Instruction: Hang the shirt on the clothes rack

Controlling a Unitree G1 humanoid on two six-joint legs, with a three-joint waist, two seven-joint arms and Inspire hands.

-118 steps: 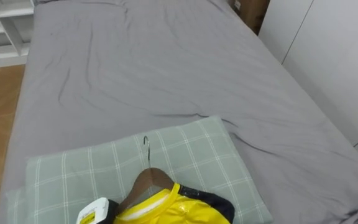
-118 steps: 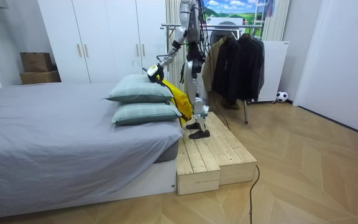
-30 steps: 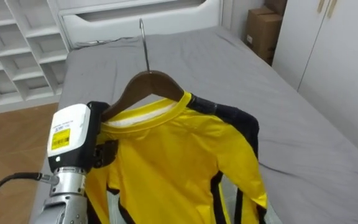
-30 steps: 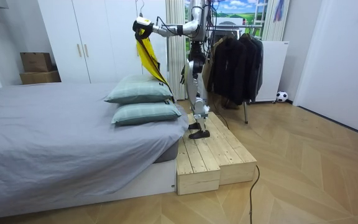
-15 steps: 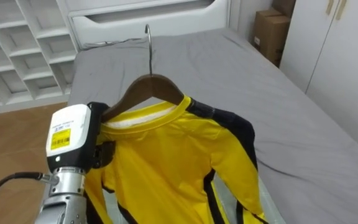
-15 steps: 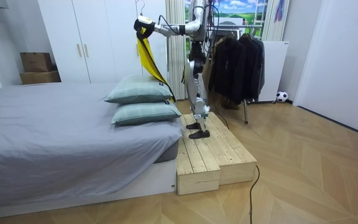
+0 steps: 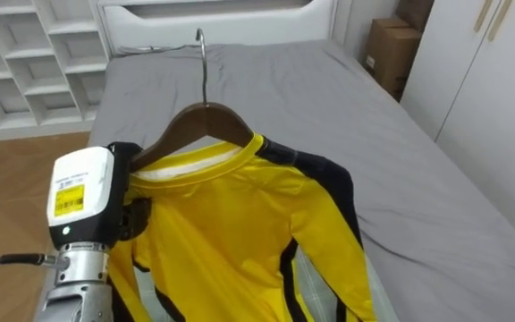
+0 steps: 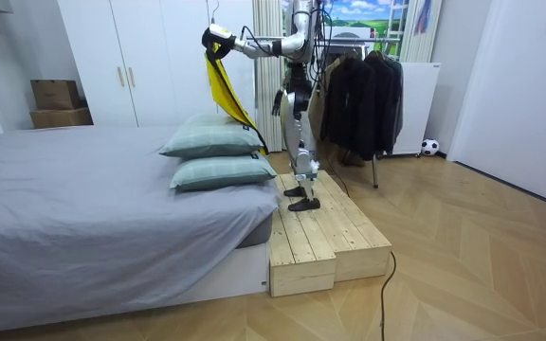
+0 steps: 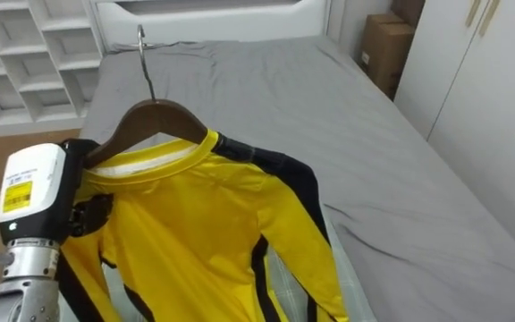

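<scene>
Left hand (image 7: 130, 213) clamped round the wooden hanger (image 7: 206, 121) end, mid-frame, which I judge keeps the yellow shirt (image 7: 240, 233) draping clear of the bed (image 7: 347, 116) (hook free).

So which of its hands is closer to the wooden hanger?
Left. The left hand holds the wooden hanger up high, fingers closed on one end of it. The right hand sits low beside the robot's waist, well apart from the hanger.

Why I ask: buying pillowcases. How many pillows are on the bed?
2: upper pillow stacked on lower pillow, on the bed beside the robot; others may be hidden.
</scene>
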